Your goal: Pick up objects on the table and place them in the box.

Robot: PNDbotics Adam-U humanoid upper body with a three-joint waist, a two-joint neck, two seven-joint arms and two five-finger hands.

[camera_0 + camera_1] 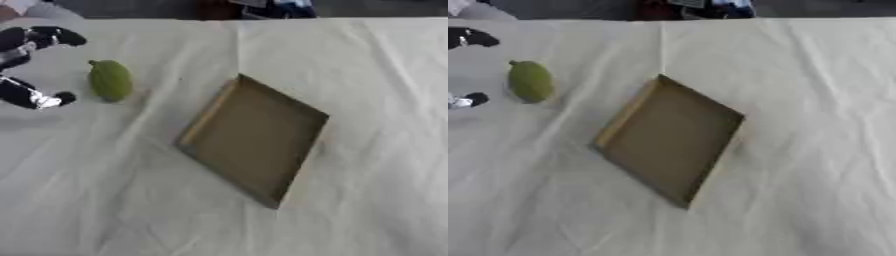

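Green, oval, pear-like fruit (110, 80) with a small stem nub lies on its side on the cloth, well to the left of the box and not in it; nothing touches it. My left hand (31, 65) hangs just beside it on the far-left edge, fingers and thumb spread wide apart w/ the fruit sitting off the mouth of that gap; holding nothing. Right hand shows in neither view, so I can't speak for it.

Shallow brown cardboard box (254, 137) sits mid-table, turned corner-on like a diamond, low walls, nothing inside as far as I can see. Cream wrinkled tablecloth (376, 200) covers the whole table, creases running under both fruit and box.

Risks, as I judge them: fruit is rounded and smooth-looking, so closing off-centre could squirt it out or roll it away across the cloth; fingertips dragging low could snag a crease and bunch the fabric, shifting the box too; box walls are low, so a release from high up may bounce the fruit out over the rim.

No brand, label or writing readable anywhere.
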